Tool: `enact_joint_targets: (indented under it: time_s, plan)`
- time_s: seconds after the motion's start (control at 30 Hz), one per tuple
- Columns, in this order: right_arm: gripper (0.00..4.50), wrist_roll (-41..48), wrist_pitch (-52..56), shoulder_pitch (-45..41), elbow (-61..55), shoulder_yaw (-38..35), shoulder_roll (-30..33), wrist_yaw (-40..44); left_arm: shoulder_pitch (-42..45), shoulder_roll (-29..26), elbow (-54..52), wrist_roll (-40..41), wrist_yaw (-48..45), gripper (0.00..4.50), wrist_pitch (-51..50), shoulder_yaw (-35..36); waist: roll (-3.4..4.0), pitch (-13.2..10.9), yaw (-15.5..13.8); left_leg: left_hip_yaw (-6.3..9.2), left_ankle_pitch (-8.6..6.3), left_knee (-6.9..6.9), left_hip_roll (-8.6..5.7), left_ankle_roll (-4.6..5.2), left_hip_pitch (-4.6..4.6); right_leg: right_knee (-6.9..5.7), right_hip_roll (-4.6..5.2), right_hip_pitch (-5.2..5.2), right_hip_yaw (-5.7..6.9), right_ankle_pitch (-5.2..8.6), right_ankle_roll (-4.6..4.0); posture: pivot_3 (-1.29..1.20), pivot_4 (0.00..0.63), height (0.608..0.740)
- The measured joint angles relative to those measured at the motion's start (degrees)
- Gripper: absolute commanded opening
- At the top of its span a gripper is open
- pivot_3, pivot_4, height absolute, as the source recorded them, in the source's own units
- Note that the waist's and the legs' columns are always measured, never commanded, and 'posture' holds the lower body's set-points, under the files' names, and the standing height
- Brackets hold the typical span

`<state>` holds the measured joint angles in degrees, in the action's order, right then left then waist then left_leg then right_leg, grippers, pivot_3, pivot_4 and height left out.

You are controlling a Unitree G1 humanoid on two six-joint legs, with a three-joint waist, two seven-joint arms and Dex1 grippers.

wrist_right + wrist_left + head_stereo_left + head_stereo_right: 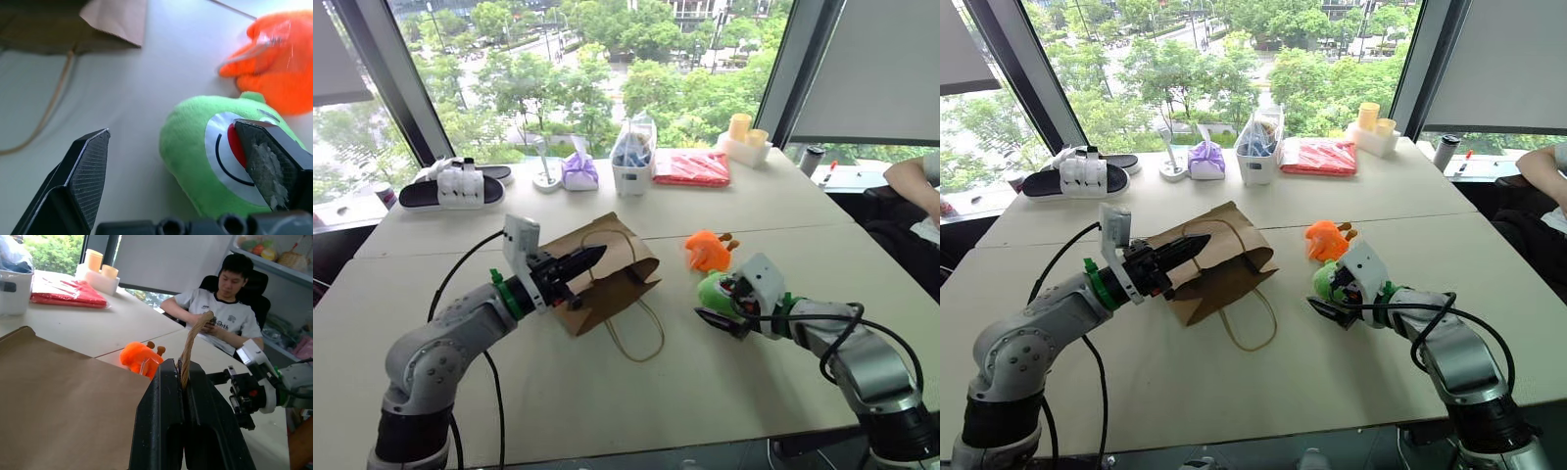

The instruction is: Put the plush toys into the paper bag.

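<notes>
a: left gripper (590,258) has its fingers pressed together on the twine handle (195,338) of the paper bag (607,269), pinching that cord tight. the bag lies on its side mid-table (783,211), its other loop trailing toward the near edge.

b: and over on the right, the right gripper (181,161) has its fingers spread wide, with the green plush toy (713,292) sitting between them. one finger lies against the toy's face, the other stands clear of it. nothing squeezed.

a: the orange plush toy (707,251) is just beyond the green one, a little farther off, both right of the bag. neither is in the bag.

b: so i'd call this the pick-up step for the green toy, with the left side there to hold the bag's mouth open.

a: next move, i reckon, is closing those fingers around the soft body, then carrying it left to the opening. the handle may need lifting to give the mouth some room.

b: a person (230,308) sits at the far right, well clear.
</notes>
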<state>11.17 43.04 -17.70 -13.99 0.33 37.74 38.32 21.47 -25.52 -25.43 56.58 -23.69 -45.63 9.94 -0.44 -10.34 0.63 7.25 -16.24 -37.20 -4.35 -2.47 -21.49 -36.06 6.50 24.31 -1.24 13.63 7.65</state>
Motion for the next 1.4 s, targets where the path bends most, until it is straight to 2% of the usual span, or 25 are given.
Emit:
enact_joint_targets:
  time_s: [0.2,0.23,0.33,0.4,0.53,0.67,0.77,0.9,1.07,1.4]
  plan:
    - [4.48,-5.3,-13.7,-1.9,11.0,3.0,-0.8,-2.1,1.4,0.0,0.9,-1.2,-0.5,0.00,0.6,0.0,-0.01,0.0,0.0,0.00,0.00,-0.01,0.00,-0.01,0.04,0.00,0.00,-0.05,0.00,0.00,0.00,0.00,0.150,0.740]
    - [4.24,-6.9,-16.4,-2.9,13.5,3.7,-0.8,-3.4,1.4,0.0,0.9,-1.4,-0.6,0.00,0.8,-0.1,-0.02,0.0,0.0,0.00,0.01,-0.02,-0.01,-0.01,0.03,0.00,0.00,-0.05,0.00,0.00,0.00,0.00,0.150,0.740]
    - [3.15,-9.9,-21.4,-5.1,19.3,3.6,-1.0,-6.3,1.3,-0.1,0.9,-2.1,-0.7,0.00,1.1,-0.1,-0.02,0.0,0.0,0.00,0.01,-0.03,0.00,-0.02,0.03,0.00,0.00,-0.06,-0.01,0.00,0.00,0.00,0.150,0.740]
    - [2.01,-10.2,-22.7,-5.6,20.5,3.3,-1.1,-6.5,1.3,-0.1,0.9,-2.3,-0.6,0.00,1.1,-0.1,-0.02,0.0,0.0,0.00,0.01,-0.02,0.00,-0.02,0.03,0.00,0.00,-0.06,-0.01,0.00,0.00,0.00,0.150,0.740]
    - [0.03,-10.3,-23.6,-4.7,19.3,3.0,0.1,-4.7,1.4,1.3,0.8,-1.4,1.5,0.00,1.1,0.3,-0.02,0.0,-0.1,0.04,0.01,-0.02,0.01,-0.02,0.01,0.01,0.00,-0.06,-0.01,0.00,0.00,0.00,0.150,0.740]
    - [0.01,-7.1,-20.0,-2.9,13.9,0.9,1.0,-1.5,1.6,1.9,0.7,0.9,3.9,0.00,0.7,1.1,-0.04,0.0,0.0,0.06,0.01,-0.02,0.02,-0.01,0.01,0.01,0.00,-0.05,-0.01,0.00,0.00,0.00,0.150,0.740]
    - [0.01,-1.4,-13.4,-4.2,4.4,0.0,-0.6,0.3,3.8,2.0,1.0,3.2,5.3,0.00,-0.4,1.8,-0.05,0.0,0.4,0.17,0.01,-0.01,0.07,-0.01,0.03,-0.01,-0.04,0.00,-0.04,0.00,0.01,0.00,0.150,0.740]
    - [0.01,1.5,-8.3,-8.2,-4.0,3.2,-3.1,1.1,5.9,2.0,2.2,6.1,5.9,0.00,-1.4,2.3,-0.06,0.0,0.1,0.23,0.01,-0.02,0.06,-0.02,0.05,-0.01,-0.05,-0.02,-0.02,-0.01,0.00,0.00,0.150,0.740]
    - [0.01,1.4,-5.6,-8.1,-5.4,10.1,-6.9,1.0,6.3,1.9,2.9,7.6,6.0,0.00,-1.9,2.2,-0.14,0.0,-0.1,0.27,0.15,-0.03,-0.01,-0.26,-0.04,0.03,0.01,0.00,-0.01,0.00,0.01,0.00,0.150,0.740]
    - [0.01,1.5,-5.2,-13.4,-2.3,14.2,-16.9,-0.2,7.7,4.7,2.9,8.9,6.7,0.00,-1.9,0.0,-0.14,0.0,0.2,0.28,0.15,0.00,0.00,-0.27,0.00,-0.01,-0.02,0.02,-0.01,-0.01,0.00,0.00,0.150,0.740]
